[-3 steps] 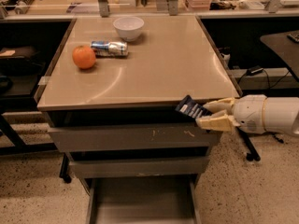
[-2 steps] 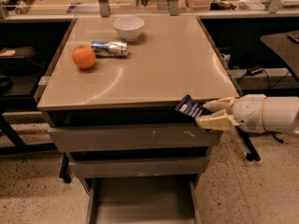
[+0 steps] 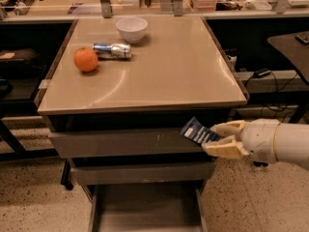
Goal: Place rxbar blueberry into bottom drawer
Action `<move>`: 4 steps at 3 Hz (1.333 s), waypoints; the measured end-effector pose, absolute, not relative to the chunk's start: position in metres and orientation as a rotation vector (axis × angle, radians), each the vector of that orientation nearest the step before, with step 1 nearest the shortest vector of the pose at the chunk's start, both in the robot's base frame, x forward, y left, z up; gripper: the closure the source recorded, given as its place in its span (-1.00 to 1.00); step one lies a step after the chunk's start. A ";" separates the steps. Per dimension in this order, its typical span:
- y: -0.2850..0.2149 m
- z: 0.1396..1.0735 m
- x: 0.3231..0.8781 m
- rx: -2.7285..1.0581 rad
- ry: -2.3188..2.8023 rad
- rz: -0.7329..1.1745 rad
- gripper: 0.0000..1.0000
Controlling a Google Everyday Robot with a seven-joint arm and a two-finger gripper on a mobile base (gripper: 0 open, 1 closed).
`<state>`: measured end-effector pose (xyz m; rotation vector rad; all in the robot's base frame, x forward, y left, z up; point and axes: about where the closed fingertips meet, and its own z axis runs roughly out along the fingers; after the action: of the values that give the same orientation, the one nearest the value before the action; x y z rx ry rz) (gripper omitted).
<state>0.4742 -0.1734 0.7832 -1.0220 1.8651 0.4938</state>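
My gripper (image 3: 218, 138) reaches in from the right, in front of the cabinet's right side at the height of the top drawer front. It is shut on the rxbar blueberry (image 3: 198, 131), a flat dark navy wrapper with light print that sticks out to the left of the fingers (image 3: 227, 148). The bottom drawer (image 3: 145, 211) is pulled open below, a shallow grey tray with a plain floor. The bar is held above and to the right of that drawer.
On the beige cabinet top (image 3: 169, 71) lie an orange (image 3: 86, 59), a silvery-blue can (image 3: 112, 50) on its side and a white bowl (image 3: 132, 29). Two shut grey drawers (image 3: 120, 143) sit above the open one. A dark table (image 3: 289, 47) stands at right.
The gripper with the bar has dropped slightly and moved a little toward the front; nothing else has moved.
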 end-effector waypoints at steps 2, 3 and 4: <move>-0.154 0.685 0.432 -1.142 1.931 0.473 1.00; -0.151 0.627 0.434 -1.160 1.963 0.527 1.00; -0.150 0.627 0.434 -1.164 1.962 0.526 1.00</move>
<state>0.4335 -0.1503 0.6268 -1.1637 1.9617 0.5260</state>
